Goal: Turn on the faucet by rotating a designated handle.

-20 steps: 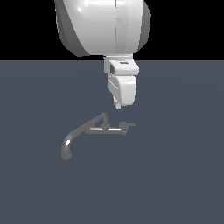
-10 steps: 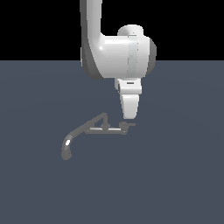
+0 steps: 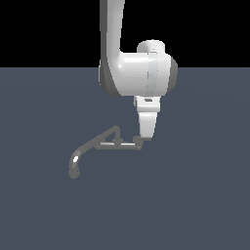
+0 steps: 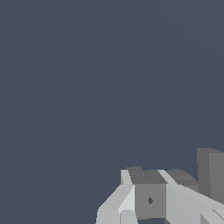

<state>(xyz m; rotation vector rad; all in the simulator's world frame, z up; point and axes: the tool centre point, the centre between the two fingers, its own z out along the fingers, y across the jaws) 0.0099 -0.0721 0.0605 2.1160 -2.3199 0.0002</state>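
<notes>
While the claw meets its handle, grip unclear, the dark faucet gleams white.

Faucet on floor; spout end at exterior view's left, handle right, gripper at handle's right tip.

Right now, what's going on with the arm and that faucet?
The Panda arm has its pincer down at the faucet, at the end of the crossbar on the exterior view's right, where the handle sits. The tip appears to be touching or just about touching the handle, but neither view shows whether the pincer is open or shut. The spout curves away toward the exterior view's left. The wrist view shows only grey blocky parts against the floor.
</notes>
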